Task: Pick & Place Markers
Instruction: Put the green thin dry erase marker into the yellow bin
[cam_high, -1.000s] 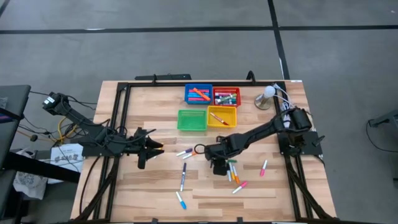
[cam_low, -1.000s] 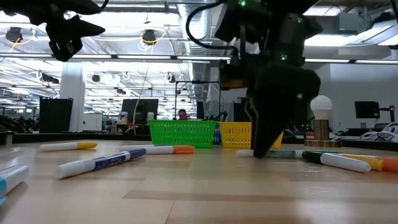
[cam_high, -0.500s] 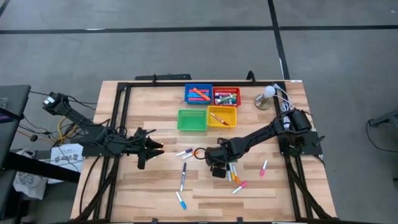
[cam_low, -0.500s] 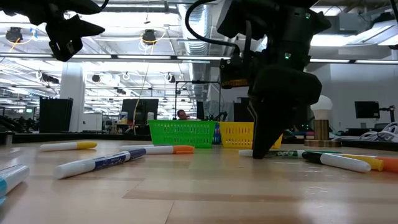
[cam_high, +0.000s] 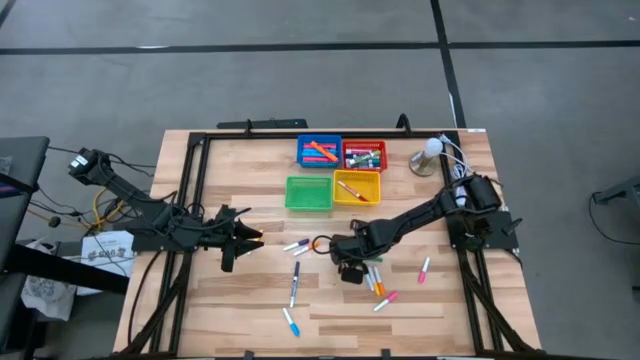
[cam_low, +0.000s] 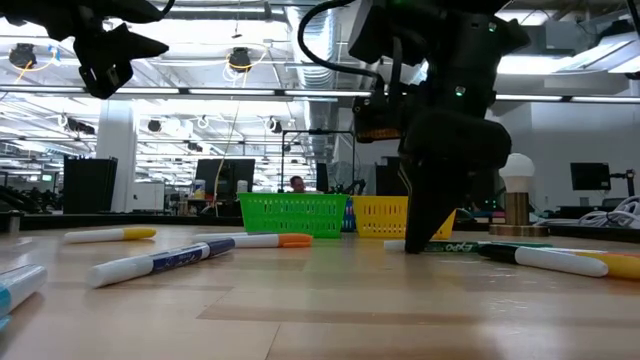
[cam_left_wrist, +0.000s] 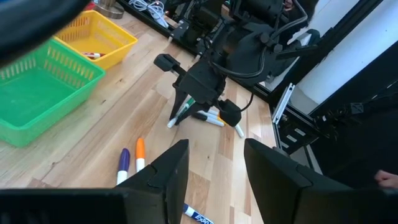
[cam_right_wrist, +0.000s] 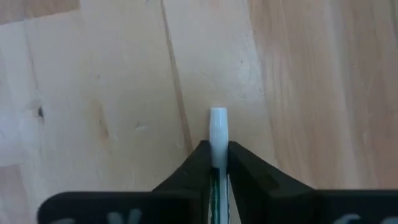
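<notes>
Pale wooden table (cam_high: 230, 300) fills the space inside a black frame, and the four trays sit in a square block toward its far edge: blue tray (cam_high: 319, 152), red tray (cam_high: 364, 156), green tray (cam_high: 308, 194) and yellow tray (cam_high: 357, 186). Taking the green tray as the landmark, the right gripper (cam_high: 350, 270) is down on the wood on the near side of it and a little toward the yellow tray, its fingers (cam_right_wrist: 239, 165) pinched on a green-marked white marker (cam_right_wrist: 217, 134) (the white end pokes out past the fingertips). That marker lies flat among a small cluster of markers (cam_high: 378, 285). More loose markers lie nearer the green tray: a purple and an orange one (cam_left_wrist: 132, 160) side by side, then a blue-and-white one (cam_high: 294, 284) and a light blue one (cam_high: 290, 322) toward the near edge. A pink marker (cam_high: 424, 269) lies apart, toward the right rail. Bare wood stretches between the green tray and the left gripper (cam_high: 246, 238), which hangs above the table with its fingers spread, holding nothing. A lamp (cam_high: 428, 156) stands beyond the red tray at the far right corner.
</notes>
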